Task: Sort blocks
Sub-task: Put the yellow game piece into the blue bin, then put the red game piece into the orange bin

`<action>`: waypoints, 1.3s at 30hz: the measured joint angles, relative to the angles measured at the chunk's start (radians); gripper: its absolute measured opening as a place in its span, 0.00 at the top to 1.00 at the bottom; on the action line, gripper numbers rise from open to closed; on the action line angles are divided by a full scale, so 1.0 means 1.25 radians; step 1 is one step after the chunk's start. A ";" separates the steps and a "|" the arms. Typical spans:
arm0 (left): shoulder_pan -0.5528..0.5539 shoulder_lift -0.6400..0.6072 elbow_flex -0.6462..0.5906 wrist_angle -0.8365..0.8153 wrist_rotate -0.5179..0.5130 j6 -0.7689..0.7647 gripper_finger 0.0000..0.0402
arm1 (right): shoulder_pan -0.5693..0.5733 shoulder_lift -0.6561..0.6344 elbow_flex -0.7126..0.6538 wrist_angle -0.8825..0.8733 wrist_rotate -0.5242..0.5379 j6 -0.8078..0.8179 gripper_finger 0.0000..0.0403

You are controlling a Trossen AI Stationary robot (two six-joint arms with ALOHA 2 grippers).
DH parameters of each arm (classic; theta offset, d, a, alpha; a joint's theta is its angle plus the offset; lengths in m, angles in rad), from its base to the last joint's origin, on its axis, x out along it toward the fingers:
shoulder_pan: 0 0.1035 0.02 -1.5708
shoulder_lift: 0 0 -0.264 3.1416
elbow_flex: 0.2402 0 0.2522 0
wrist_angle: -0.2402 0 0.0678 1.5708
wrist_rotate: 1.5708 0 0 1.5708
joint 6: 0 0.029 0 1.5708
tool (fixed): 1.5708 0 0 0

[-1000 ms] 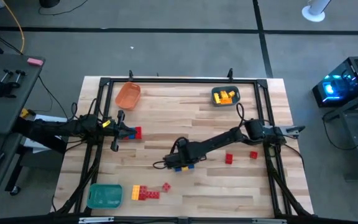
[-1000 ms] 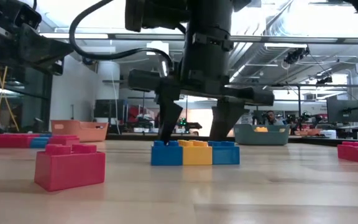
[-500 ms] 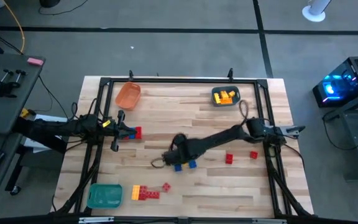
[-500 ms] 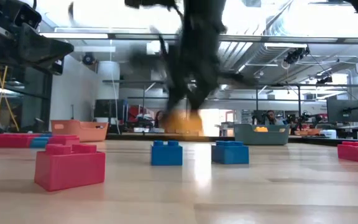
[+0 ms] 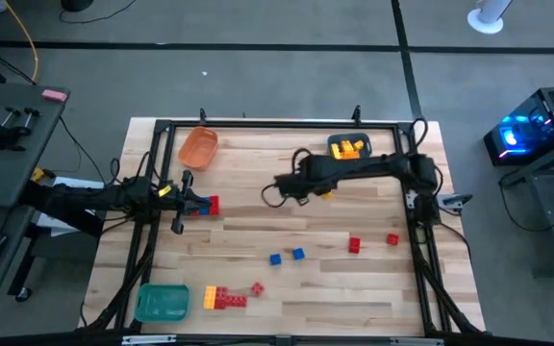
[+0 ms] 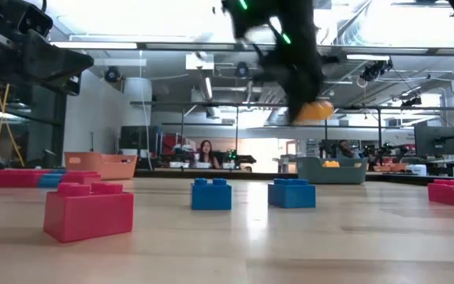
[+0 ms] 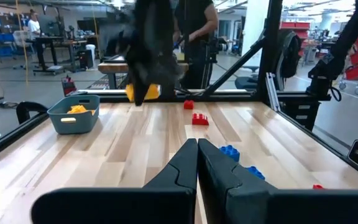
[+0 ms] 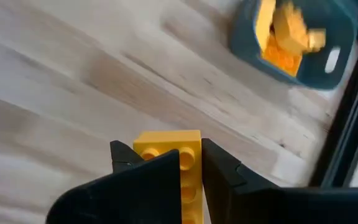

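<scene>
Right tool (image 8: 166, 163): clamped on a yellow block (image 8: 169, 155), raised for carriage toward the blue tray (image 5: 348, 149) of yellows. Left tool (image 7: 197, 152): closed, empty, idle beside red blocks (image 5: 210, 205).

Two blue blocks (image 6: 212, 194) sit apart on the table (image 6: 235, 252), with a bigger red block (image 6: 88, 210) nearer the camera. Above them the right gripper (image 6: 310, 106) hangs in the air clutching a yellow block (image 6: 316, 110). A blue tray (image 6: 332, 170) and an orange tray (image 6: 101, 165) stand at the far edge.

no readable text, labels, brands, numbers, signs
</scene>
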 joint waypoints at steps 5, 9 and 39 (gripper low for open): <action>0.000 0.000 0.000 0.000 0.000 0.000 1.00 | -0.157 -0.147 -0.312 0.195 -0.047 -0.085 1.00; 0.000 0.000 0.000 0.000 0.000 0.000 1.00 | -0.300 -0.290 -0.480 0.414 -0.014 -0.142 1.00; 0.000 0.000 0.000 0.000 0.000 0.000 1.00 | -0.514 -0.445 -0.456 0.746 -0.297 -0.460 0.64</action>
